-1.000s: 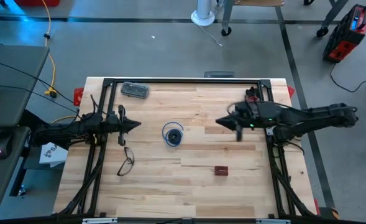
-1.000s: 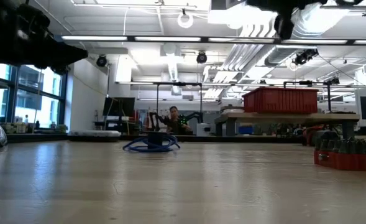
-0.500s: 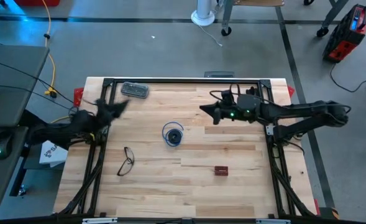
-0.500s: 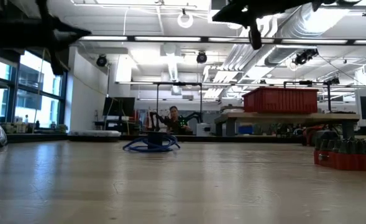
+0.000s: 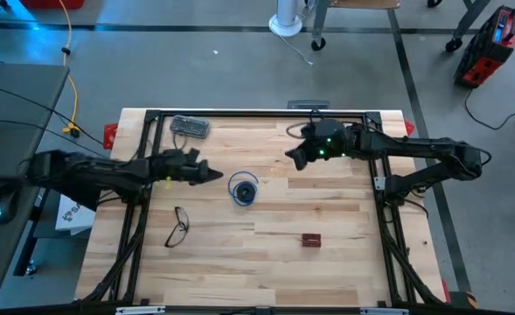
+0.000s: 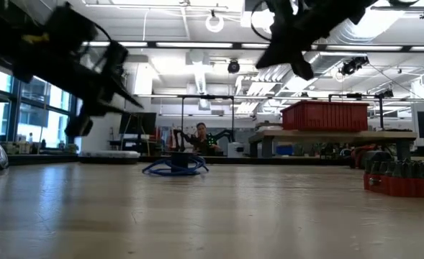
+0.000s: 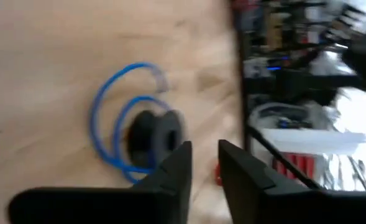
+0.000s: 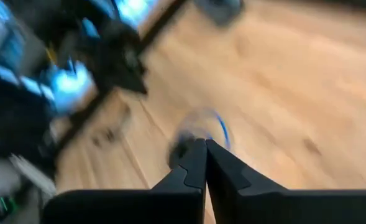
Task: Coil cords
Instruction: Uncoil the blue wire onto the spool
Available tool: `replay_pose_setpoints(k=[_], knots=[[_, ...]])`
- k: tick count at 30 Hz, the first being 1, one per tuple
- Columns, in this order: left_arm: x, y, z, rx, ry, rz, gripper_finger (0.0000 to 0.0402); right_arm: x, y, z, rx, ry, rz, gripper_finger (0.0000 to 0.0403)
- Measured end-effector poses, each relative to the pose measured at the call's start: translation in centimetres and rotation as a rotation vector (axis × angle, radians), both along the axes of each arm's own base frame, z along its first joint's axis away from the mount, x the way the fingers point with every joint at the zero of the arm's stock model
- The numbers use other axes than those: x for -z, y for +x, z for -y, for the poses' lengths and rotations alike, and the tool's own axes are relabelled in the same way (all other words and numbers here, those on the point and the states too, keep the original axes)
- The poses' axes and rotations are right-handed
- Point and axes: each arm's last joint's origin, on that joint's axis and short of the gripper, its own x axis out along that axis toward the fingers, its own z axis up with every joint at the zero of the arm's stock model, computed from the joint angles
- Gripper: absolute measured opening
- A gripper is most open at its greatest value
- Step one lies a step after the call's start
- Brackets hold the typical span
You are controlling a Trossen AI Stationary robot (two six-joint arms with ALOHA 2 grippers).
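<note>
2 hands flank the coiled cords [image 5: 243, 188]: left hand [image 5: 213, 174] slightly parted, right hand [image 5: 290, 160] clenched empty.

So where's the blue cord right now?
The cord lies coiled on the table near its middle in the high view, between the left gripper and right gripper, with the glasses nearby.
</note>
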Motion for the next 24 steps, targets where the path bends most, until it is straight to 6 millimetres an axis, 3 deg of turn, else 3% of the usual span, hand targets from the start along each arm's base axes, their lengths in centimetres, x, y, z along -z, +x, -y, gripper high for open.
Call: replay_pose_setpoints(k=[5, 10, 16, 24], knots=[[0.0, 4.1, -0.7, 0.055, -0.076, 0.002, 0.0145, 1.6, -1.3, -0.4, -0.087, -0.007, -0.214, 0.0047], [0.5, 7.2, -1.6, 0.092, -0.089, -0.094, 0.0180, 2.0, -2.0, -0.6, -0.150, -0.044, -0.290, 0.0094], [1.1, 7.3, -2.1, 0.076, -0.166, -0.195, 0.0184, 1.7, -2.5, -0.7, -0.211, -0.107, -0.302, 0.0113], [2.3, 7.2, -0.4, 0.054, -0.237, -0.301, 0.0184, 1.6, -2.6, -0.8, -0.271, -0.176, -0.311, 0.0115]])
